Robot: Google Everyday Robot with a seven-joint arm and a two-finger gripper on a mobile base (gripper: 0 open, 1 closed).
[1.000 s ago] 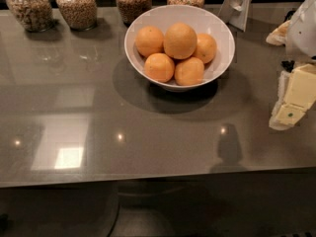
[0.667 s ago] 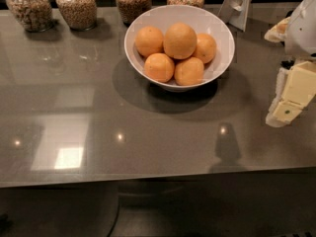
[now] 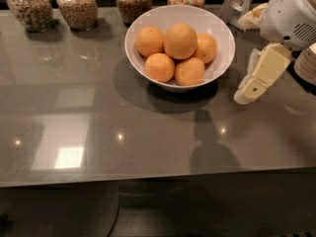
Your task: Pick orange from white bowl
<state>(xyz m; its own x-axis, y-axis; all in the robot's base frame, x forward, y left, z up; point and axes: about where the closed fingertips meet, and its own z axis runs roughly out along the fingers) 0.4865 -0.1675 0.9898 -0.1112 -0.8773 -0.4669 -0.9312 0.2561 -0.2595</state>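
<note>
gripper [image 3: 253, 85]: just right of the white bowl [image 3: 148, 23]; we lose its arm [image 3: 291, 14] at the right edge.
glass jars [image 3: 78, 6]: tops cropped by the upper edge.
orange [image 3: 180, 40]: partly hides the smaller oranges [image 3: 159, 67] beside it.

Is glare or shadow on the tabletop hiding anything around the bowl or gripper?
Camera view: a bright glare patch sits front-left on the table, with small light spots along the front, all clear of the white bowl. The bowl's shadow falls front-left. The orange is evenly lit. The gripper hangs right of the bowl, free of glare.
</note>
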